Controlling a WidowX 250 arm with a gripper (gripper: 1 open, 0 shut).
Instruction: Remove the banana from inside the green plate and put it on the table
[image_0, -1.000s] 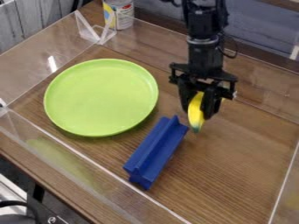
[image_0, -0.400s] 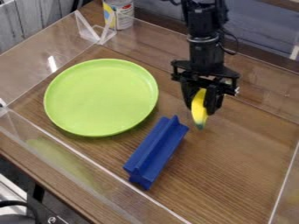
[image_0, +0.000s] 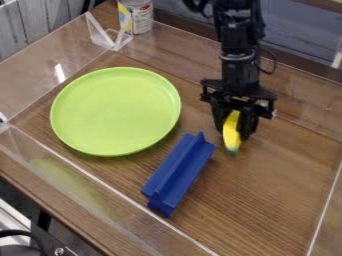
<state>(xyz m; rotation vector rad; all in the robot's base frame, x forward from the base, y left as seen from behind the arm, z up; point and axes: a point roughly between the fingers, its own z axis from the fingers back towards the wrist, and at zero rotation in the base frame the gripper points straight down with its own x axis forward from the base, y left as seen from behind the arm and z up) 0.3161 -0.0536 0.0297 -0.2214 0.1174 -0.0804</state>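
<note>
Camera view. The robot arm (image_0: 235, 40) reaches down from the rear, and its gripper (image_0: 234, 118) is closed on the banana (image_0: 233, 131), which hangs with its greenish tip pointing down. The banana is outside the green plate (image_0: 115, 111), to the right of its rim in the view, over the wooden counter (image_0: 254, 205). The blue block (image_0: 179, 174) lies between the plate and the front of the scene, its upper end near the banana. Whether the tip touches the wood cannot be told from this angle.

The step in hand is judged to be the placing. Lower straight down and slowly until the tip meets the wood, keeping to the side away from the block. Let the fruit lean onto its side before you part the fingers; released upright, it may topple or roll. Open only as far as needed, then lift vertically so that neither finger drags it.
</note>
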